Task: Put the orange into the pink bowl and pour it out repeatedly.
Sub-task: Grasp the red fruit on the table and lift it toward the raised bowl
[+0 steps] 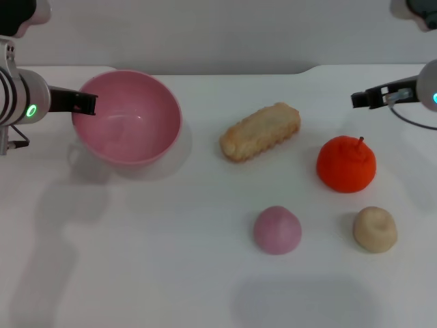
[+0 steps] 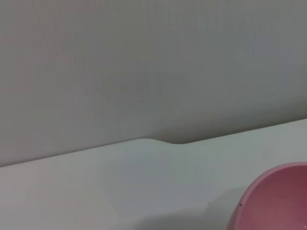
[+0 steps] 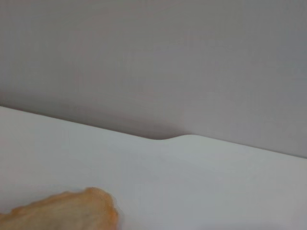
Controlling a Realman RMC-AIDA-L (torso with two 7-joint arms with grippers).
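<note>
The pink bowl point(image 1: 130, 130) stands upright and empty at the table's back left. My left gripper point(image 1: 85, 104) reaches in from the left and is shut on the bowl's left rim. In the left wrist view only an edge of the pink bowl point(image 2: 278, 201) shows. The orange point(image 1: 346, 165), red-orange with a short stem, lies on the table at the right, far from the bowl. My right gripper point(image 1: 362, 98) hovers behind and a little above the orange, apart from it.
A long beige bread-like toy point(image 1: 261, 131) lies between bowl and orange; its end shows in the right wrist view point(image 3: 62, 213). A small pink dome lump point(image 1: 277, 229) and a beige round lump point(image 1: 375, 229) sit in front of the orange on the white table point(image 1: 136, 260).
</note>
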